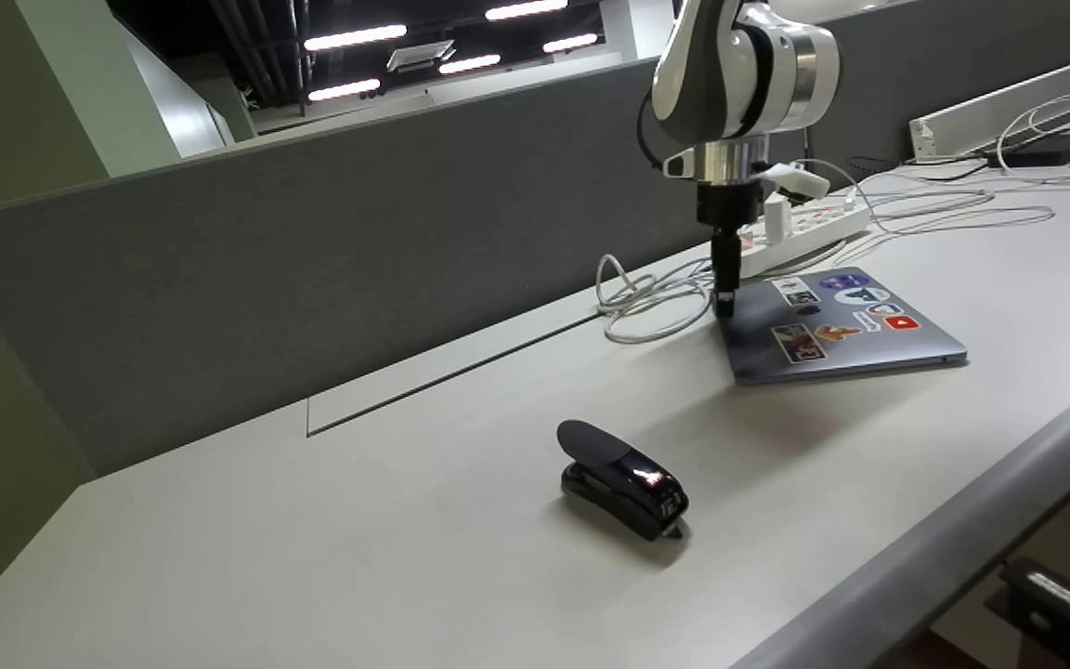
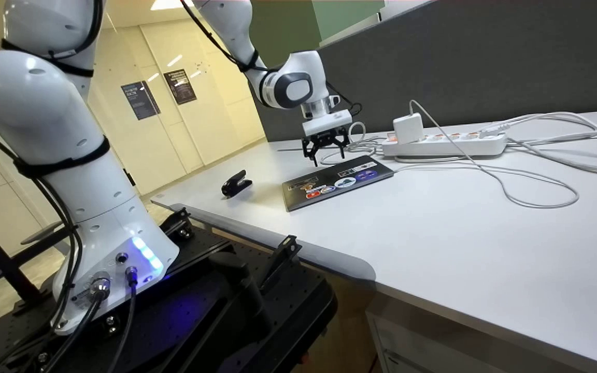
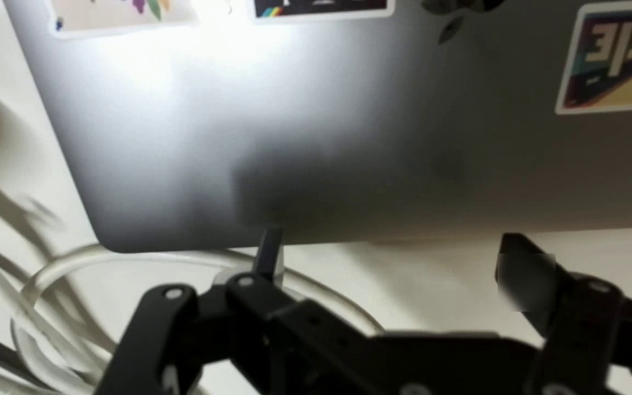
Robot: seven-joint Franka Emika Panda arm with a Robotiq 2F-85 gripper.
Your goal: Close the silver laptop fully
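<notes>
My gripper [image 2: 329, 158] is in the released condition: in an exterior view and in the wrist view, its black, angular fingers [image 3: 269, 252] stand well apart. The silver laptop [image 1: 828, 321] rests on the table [image 1: 358, 539], lid folded down, with the fingers at one of its long edges. Whether a slight gap remains beneath the lid, and whether the fingers touch it, I cannot tell.

Laptop lid: thin satin-grey metal, rectangular, rounded corners, carrying flat stickers [image 1: 902, 322] in red, blue, orange and white. Table: smooth, pale, matte top. Stapler [image 1: 632, 469]: black, glossy body, matte rounded handle raised at one end. Partition [image 1: 405, 251]: dull, dark grey panel. Power strip [image 2: 449, 146]: long white block bearing a cubic adapter [image 2: 408, 128].

View differences: in an exterior view my fingertips [image 1: 725, 303] line up as one dark column, concealing their spacing. In an exterior view the smooth white arm base [image 2: 107, 254] and its glowing blue light strip [image 2: 147, 255] are shown. The wrist view resolves the dark emblem [image 3: 461, 5], partly cropped, a bright glare on the metal, and a cable loop [image 3: 83, 257] just beside a rounded corner. The stapler appears in both exterior views only.
</notes>
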